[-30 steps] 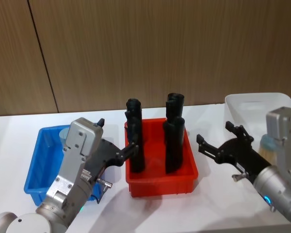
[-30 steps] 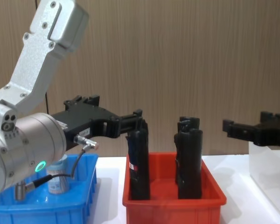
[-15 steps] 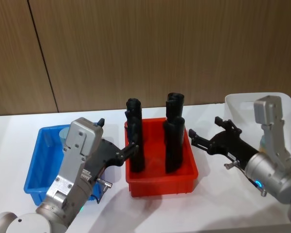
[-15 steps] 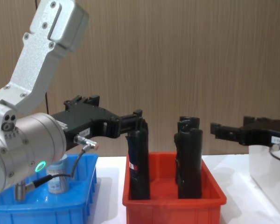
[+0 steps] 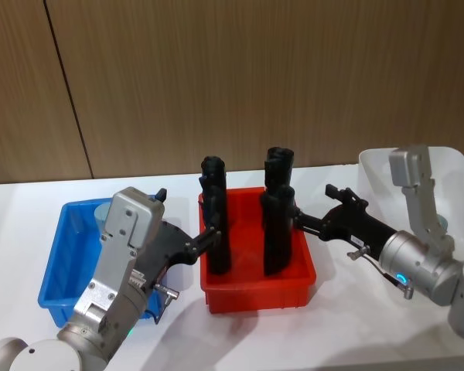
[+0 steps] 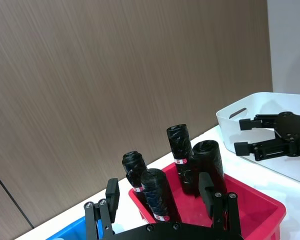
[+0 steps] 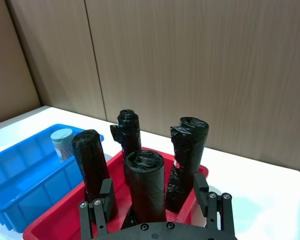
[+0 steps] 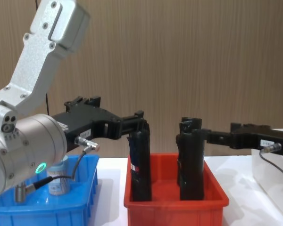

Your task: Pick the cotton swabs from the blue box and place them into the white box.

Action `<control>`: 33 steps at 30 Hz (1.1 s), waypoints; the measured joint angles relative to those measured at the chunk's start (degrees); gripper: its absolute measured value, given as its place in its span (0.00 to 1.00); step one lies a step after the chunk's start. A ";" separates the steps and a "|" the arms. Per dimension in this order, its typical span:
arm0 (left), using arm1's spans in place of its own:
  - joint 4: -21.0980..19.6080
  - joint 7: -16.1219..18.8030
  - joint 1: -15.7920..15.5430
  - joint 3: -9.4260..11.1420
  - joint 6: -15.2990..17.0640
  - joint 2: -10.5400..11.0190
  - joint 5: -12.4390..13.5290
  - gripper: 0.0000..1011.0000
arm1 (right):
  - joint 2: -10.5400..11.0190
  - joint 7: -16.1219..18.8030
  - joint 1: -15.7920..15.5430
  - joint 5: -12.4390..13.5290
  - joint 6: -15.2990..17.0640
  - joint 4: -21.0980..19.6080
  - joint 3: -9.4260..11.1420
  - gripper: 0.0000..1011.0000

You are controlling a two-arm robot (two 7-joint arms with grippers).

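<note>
Head view: my right tool (image 5: 296,220) sits with its fingers spread and nothing between them, its tips right against the black rolls (image 5: 277,209) on the 3 o'clock side of the red bin (image 5: 257,284). I judge the main hazard here to be contact: reaching on toward the blue box (image 5: 62,267) at this height would shove or topple a roll. The left tool (image 5: 205,238) hangs between the blue box and the red bin, tips beside the 9 o'clock rolls; I cannot tell its opening from here. The white box (image 5: 387,166) stands at 3 o'clock behind the right arm.

Chest view: from the side I see what the head view hides, a cotton swabs tub (image 8: 58,181) standing upright in the blue box, partly masked by the left arm and its cable. The right tool's fingers reach level with the top of the nearer roll, so I see no clearance to pass over it.

Left wrist view: the left tool (image 6: 160,192) is wide open and holds nothing. The right tool (image 6: 247,136) shows farther off, open, in front of the white box.

Right wrist view: the swab tub (image 7: 62,142) stands at the far end of the blue box, beyond the rolls. A second risk is both arms converging on it.
</note>
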 joint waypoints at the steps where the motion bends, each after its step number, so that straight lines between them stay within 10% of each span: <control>1: 0.00 0.00 0.00 0.00 0.00 0.00 0.00 0.99 | -0.04 0.26 0.18 -0.01 -0.08 0.31 -0.01 0.99; 33: 0.00 0.00 0.00 0.00 0.00 0.00 0.00 0.99 | -3.52 11.09 12.75 0.50 -5.56 21.17 -1.05 0.99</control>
